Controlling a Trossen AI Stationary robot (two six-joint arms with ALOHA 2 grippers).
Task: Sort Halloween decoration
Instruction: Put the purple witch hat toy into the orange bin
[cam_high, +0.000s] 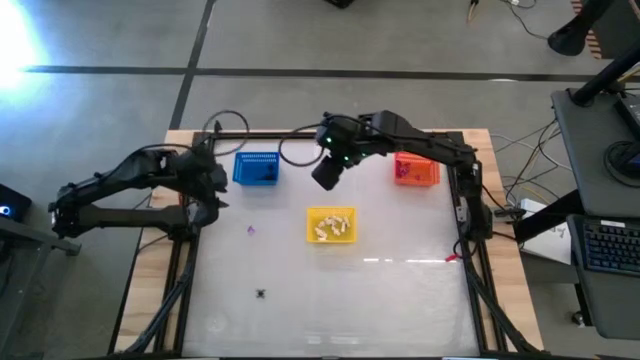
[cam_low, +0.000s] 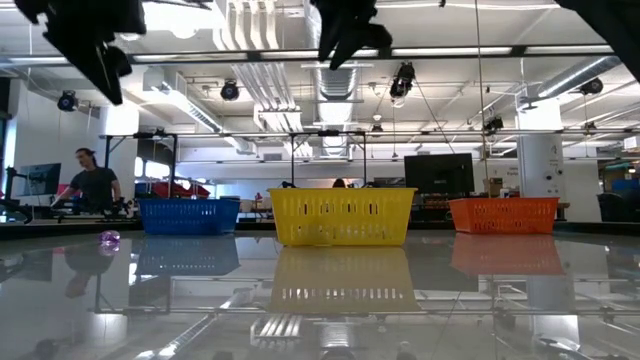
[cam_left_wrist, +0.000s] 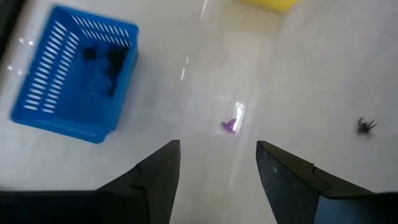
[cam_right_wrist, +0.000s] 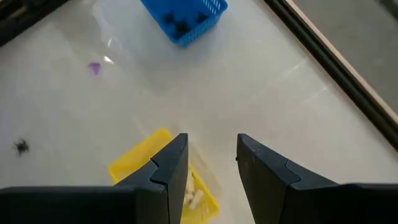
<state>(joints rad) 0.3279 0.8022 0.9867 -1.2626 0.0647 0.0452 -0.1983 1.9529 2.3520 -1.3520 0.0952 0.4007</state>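
Spidery black trinket (cam_high: 261, 293) is lying nearest, purple trinket (cam_high: 250, 229) lying beside yellow basket (cam_high: 330, 225); both looking light, tiny, needing fingertip pinches. Left pincer (cam_left_wrist: 217, 163) hovering released; right pincer (cam_right_wrist: 211, 158) hanging parted, empty.

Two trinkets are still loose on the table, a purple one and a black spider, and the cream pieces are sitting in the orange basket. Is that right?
Not quite. The cream pieces lie in the yellow basket, not the orange basket; the high view shows it. The rest holds: the purple trinket and the black spider are loose on the table.
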